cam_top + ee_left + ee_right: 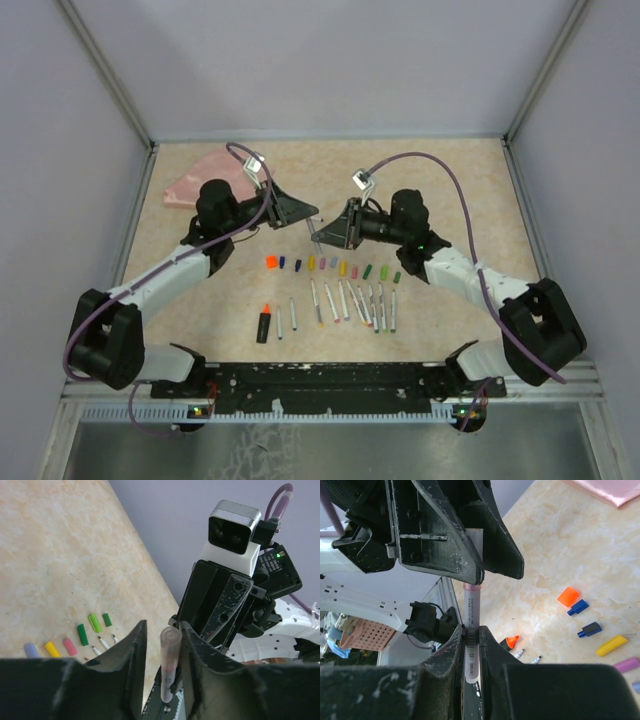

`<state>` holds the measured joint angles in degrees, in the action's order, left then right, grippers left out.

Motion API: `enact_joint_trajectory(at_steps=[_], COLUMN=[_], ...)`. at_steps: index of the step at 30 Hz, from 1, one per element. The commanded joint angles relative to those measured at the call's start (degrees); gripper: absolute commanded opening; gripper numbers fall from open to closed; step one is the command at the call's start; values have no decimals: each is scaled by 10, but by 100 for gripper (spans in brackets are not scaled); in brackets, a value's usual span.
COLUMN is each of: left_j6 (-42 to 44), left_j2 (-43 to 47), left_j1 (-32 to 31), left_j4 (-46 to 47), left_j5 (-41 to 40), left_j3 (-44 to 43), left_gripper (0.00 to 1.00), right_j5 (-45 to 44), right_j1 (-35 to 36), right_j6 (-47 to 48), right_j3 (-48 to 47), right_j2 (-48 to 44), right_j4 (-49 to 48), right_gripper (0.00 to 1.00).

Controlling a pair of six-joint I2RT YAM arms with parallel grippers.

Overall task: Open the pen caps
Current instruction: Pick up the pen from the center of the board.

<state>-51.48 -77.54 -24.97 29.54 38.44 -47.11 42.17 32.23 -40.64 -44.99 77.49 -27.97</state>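
Observation:
My right gripper is shut on a thin pale pen barrel, held in the air between the two arms. The pen's clear pinkish cap stands between the jaws of my left gripper. It touches the right finger, and a gap shows on the left side. Both grippers meet above the table, left and right. Loose pen caps lie in a row below them: orange, blue, yellow and green.
Several uncapped pens lie side by side in front of the cap row. An orange-tipped black highlighter lies at their left. A pink flat pouch rests at the back left.

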Motion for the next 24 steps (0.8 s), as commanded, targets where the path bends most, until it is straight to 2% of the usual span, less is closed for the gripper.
enact_joint_trajectory(at_steps=[1,4,5,7,10,12,15,24], left_j6=[9,10,9,8,7,5,-1,-23], left_j2=[18,21,21,27,37,42,47,48], left_j1=[-4,-6,-5,-6,-8,-10,-17,-35], left_j4=[3,3,3,3,3,7,17,51], left_j5=[11,16,17,16,11,8,4,-4], left_j3=[3,7,9,13,19,22,27,34], left_gripper=[27,6,1,0,0,0,0,0], right_j5=[5,2,0,-5,-12,-15,-21,-38], right_j1=[7,7,7,7,7,7,13,41], right_j6=[7,7,8,7,0,-9,-19,-28], right_j3=[-7,-6,-6,-5,-2,0,0,0], right_j2=[-18,-21,-22,-25,-32,-38,-42,-37], right_j4=[-18,-14,-12,-7,-8,-15,-21,-17], right_gripper=[0,0,0,2,32,43,46,44])
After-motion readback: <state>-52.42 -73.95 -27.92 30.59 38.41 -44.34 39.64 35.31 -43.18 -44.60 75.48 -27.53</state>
